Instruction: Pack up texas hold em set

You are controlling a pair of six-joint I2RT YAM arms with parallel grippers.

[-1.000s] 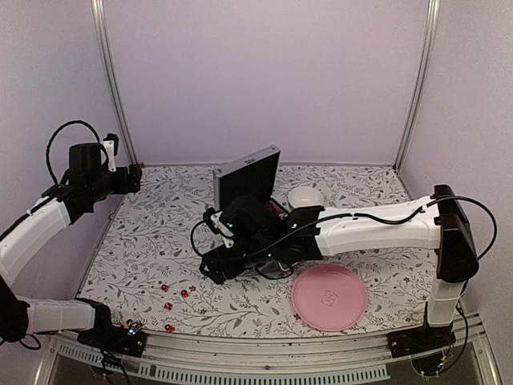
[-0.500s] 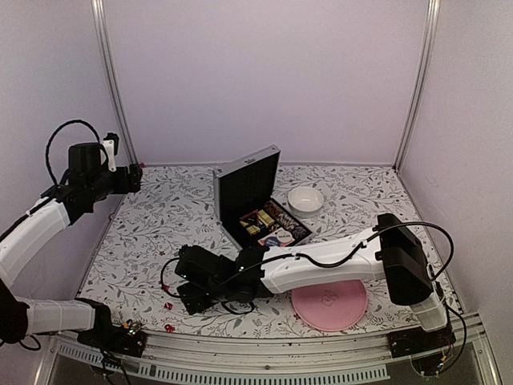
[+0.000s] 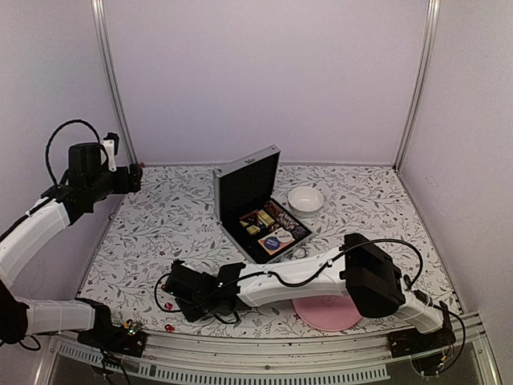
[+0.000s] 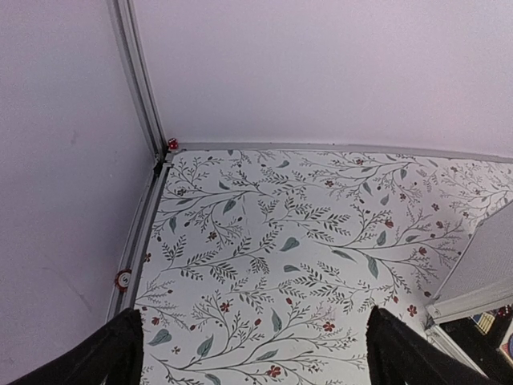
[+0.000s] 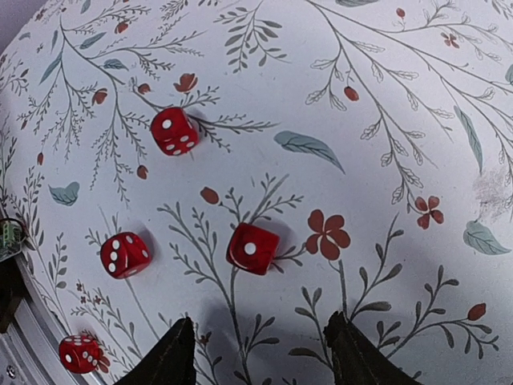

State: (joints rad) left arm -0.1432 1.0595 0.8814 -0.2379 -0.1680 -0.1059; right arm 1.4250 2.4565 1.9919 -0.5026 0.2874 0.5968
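Red die just ahead of the right gripper, its fingers spread and empty.

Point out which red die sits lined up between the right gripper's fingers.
The single-pip die, just ahead of the right gripper; the other three dice lie off to one side.

Red dice with white pips — white table printed with grey-green leaves, red blossoms; pink plate.
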